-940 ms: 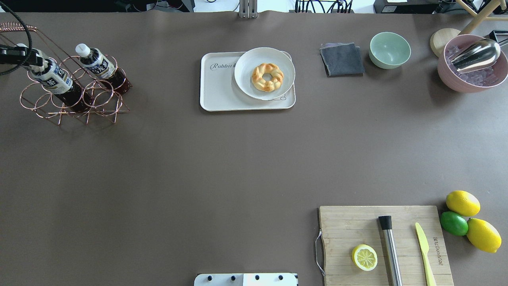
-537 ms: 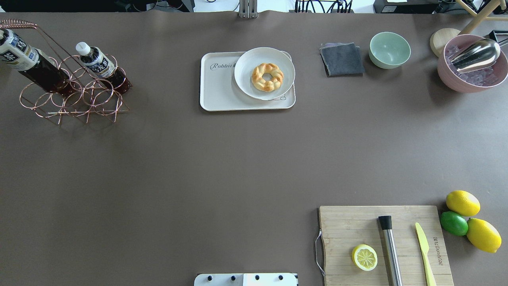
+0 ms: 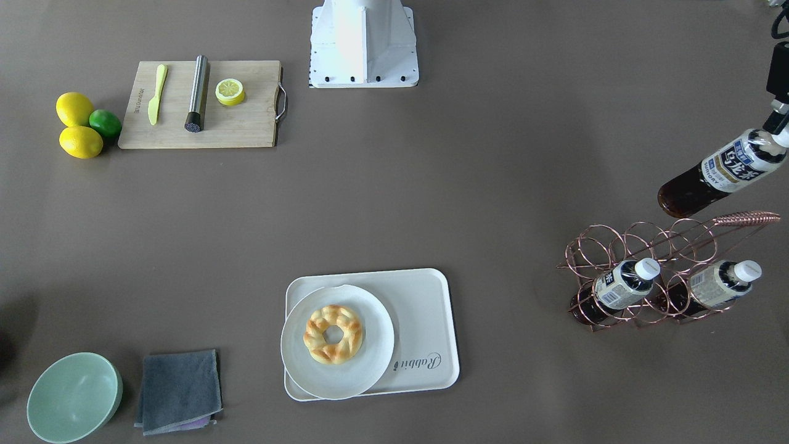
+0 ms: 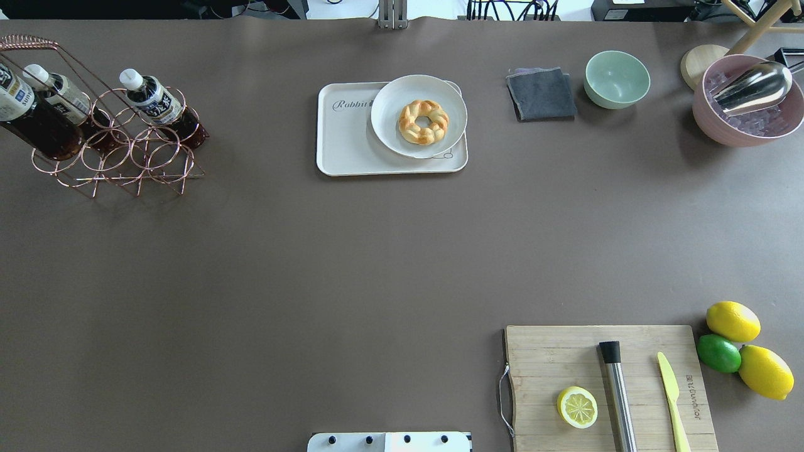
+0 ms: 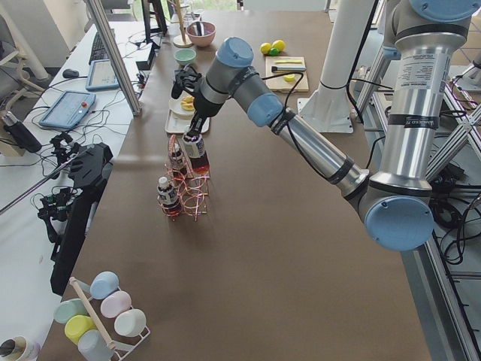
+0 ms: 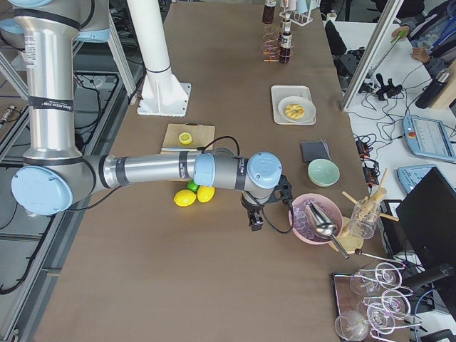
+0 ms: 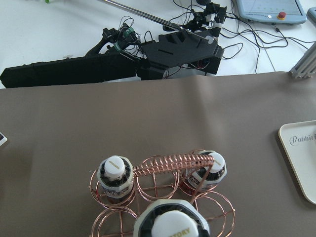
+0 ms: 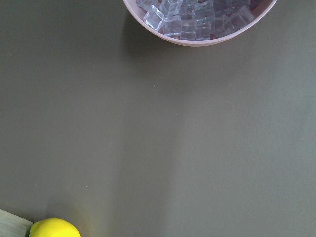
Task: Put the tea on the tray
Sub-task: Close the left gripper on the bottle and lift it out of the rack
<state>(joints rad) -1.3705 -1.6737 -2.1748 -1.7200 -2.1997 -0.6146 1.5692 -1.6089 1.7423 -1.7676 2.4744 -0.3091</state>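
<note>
Left arm (image 5: 301, 135) stretched over rack (image 3: 653, 259), left pincer (image 3: 779, 120) clenched on neck of tilted tea (image 3: 721, 171), two bottles (image 3: 619, 288) racked, one tray (image 3: 425, 302), right pincer (image 6: 255, 217) low over surface (image 3: 431, 185), empty, how far open impossible to tell

This is looking like a robotics lab: an industrial arm (image 5: 316, 147) is reaching over the table (image 5: 248, 263), while a teach pendant (image 5: 66, 110) and aluminium post (image 5: 114, 56) are sitting just beside it.

Brown counter (image 4: 352, 263). Along the edge far from the robot stand a copper wire rack (image 4: 125, 154), the cream tray (image 4: 342, 147), a folded grey cloth (image 4: 541, 94), a green bowl (image 4: 617, 78) and a pink bowl (image 4: 722, 129). Near the robot's right lie a wooden cutting board (image 4: 546, 358), two lemons (image 4: 732, 321) and a lime (image 4: 718, 353).
</note>
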